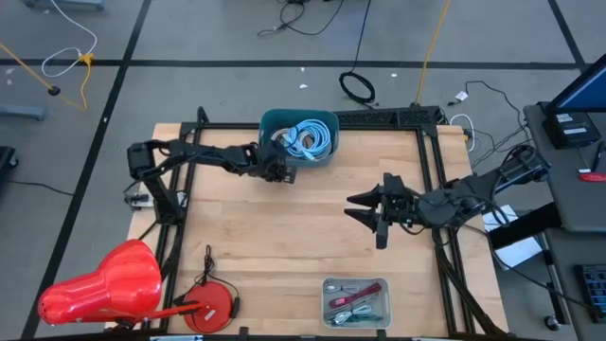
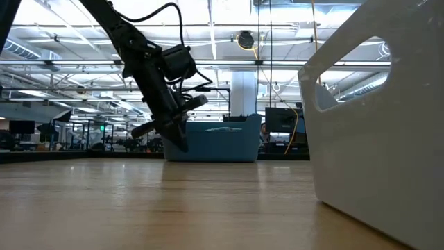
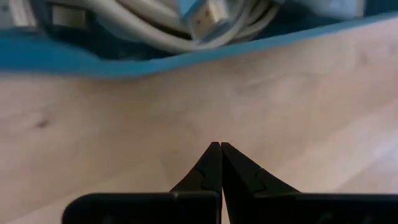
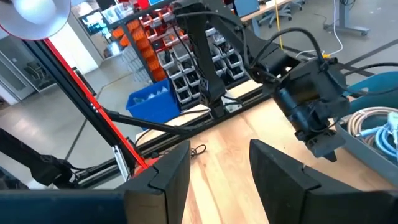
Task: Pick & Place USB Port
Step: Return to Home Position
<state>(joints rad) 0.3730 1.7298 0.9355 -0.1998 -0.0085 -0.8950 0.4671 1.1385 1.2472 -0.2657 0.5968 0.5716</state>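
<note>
progress: sorting looks done; no loose cables on the bare desk [image 1: 284, 237], and both arms are empty
blue bin: blue bin [image 1: 268, 128] sits at the far middle edge of the desk and holds a coil of pale blue and white cables [image 1: 308, 140]
HDMI plug: a blue-shelled HDMI plug [image 3: 205, 12] lies on top of that coil, inside the blue bin
gray bin: gray bin [image 1: 325, 303] is well apart from the blue bin, at the near edge of the desk, with a few small hand tools [image 1: 355, 303] in it
left tool: left tool [image 3: 217, 149] has its fingers pressed together and grips nothing; it hangs low over the desk, just beside the blue bin's near wall, outside the bin
thing vs left tool: the HDMI plug is over the bin wall from the fingertips; near, not touching
right tool: right tool [image 4: 219, 152] has its fingers partly open and carries nothing; it is above the desk, apart from the blue bin, on the side toward the gray bin
left to do: judging by this, only pulling both arms back to rest; nothing more to pick
risk: the left tool is close to the blue bin wall, so a careless lift could nudge the bin
</note>
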